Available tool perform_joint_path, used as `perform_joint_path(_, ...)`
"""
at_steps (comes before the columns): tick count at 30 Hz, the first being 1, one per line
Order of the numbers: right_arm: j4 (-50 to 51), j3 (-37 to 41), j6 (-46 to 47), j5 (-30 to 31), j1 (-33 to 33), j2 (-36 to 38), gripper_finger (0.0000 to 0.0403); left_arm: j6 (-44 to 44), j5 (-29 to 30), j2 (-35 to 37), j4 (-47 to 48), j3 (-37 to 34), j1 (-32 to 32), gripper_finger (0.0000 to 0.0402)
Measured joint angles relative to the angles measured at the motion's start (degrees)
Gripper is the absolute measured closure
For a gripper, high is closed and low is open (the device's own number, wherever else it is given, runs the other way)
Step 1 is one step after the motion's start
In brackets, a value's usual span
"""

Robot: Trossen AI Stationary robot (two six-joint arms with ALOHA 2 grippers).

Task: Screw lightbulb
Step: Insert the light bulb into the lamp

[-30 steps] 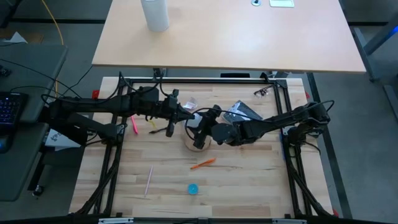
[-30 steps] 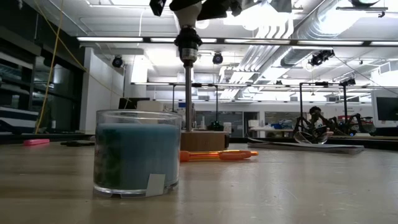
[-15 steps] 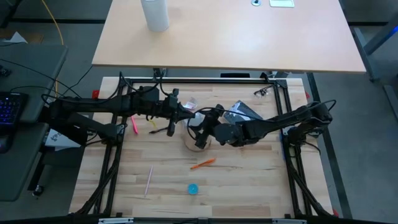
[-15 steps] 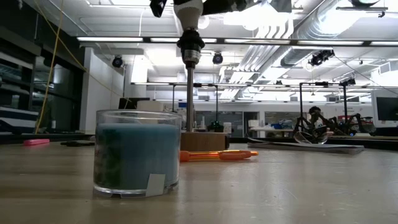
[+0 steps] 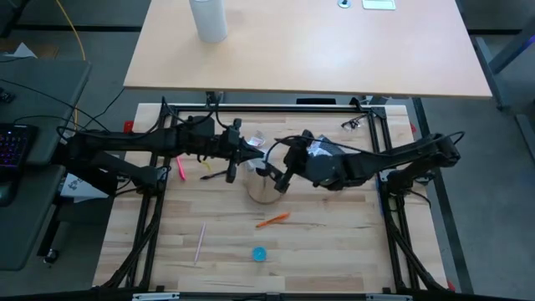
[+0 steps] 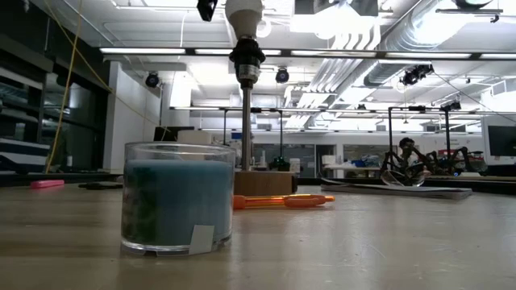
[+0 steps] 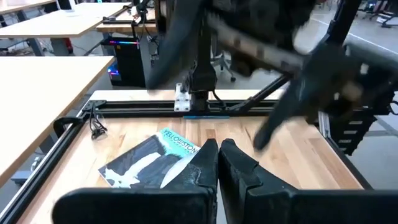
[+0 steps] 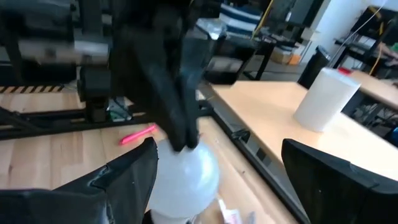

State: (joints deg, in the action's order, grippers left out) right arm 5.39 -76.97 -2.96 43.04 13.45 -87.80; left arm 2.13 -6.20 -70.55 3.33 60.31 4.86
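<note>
Lightbulb [image 8: 183, 177] sits atop a thin metal post [image 6: 245, 121] that rises from a round wooden base [image 5: 264, 191] near the middle of the lower table [image 5: 334, 242]; in the low view the bulb's white glass [image 6: 244, 12] shows at the top of the picture with the dark socket just beneath it.

Going left to right across the high view: a keyboard [image 5: 12, 146] glows blue at the far left on a grey desk. The left arm reaches in from there, level over the wooden table, its gripper [image 5: 253, 156] just left of the bulb with the fingers [image 7: 214, 168] pressed together on nothing. A pink marker [image 5: 180, 167] and a yellow item [image 5: 206, 170] lie under that arm. Nearer the front edge lie a pale stick [image 5: 200, 241], a small clear tub of something blue and an orange pen [image 5: 272, 220]. The right gripper [image 5: 276, 171] hovers beside the bulb, fingers [image 8: 127, 177] spread wide to either side of the glass and not touching it. A printed packet [image 5: 328, 150] lies under the right arm, which stretches back to the right edge of the frame. A second, paler table [image 5: 334, 50] beyond carries a white cylinder [image 5: 208, 18].

The low view looks past the tub [image 6: 177, 197] into a workshop with strip lights.
</note>
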Motion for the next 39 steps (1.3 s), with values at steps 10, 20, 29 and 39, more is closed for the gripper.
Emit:
perform_joint_path(10, 1.01, -0.02, -1.16, 2.32, 0.00, 5.67, 0.0071, -0.55, -1.21, -2.83, -5.13, 0.01, -0.09, 0.0401)
perform_joint_path(20, 2.74, -0.07, -1.16, 2.57, 0.00, 6.59, 0.0071, -0.48, -1.18, -2.74, -4.56, -0.04, -0.09, 0.0401)
perform_joint_path(29, 3.03, -0.07, -1.16, 2.72, 0.00, 6.59, 0.0071, -0.40, 0.59, -2.61, -4.85, -0.04, 0.00, 0.0401)
perform_joint_path(39, 3.02, -0.07, -1.16, 2.78, 0.00, 6.60, 0.0071, 0.02, 1.68, -2.52, -6.68, -0.04, 0.00, 0.0401)
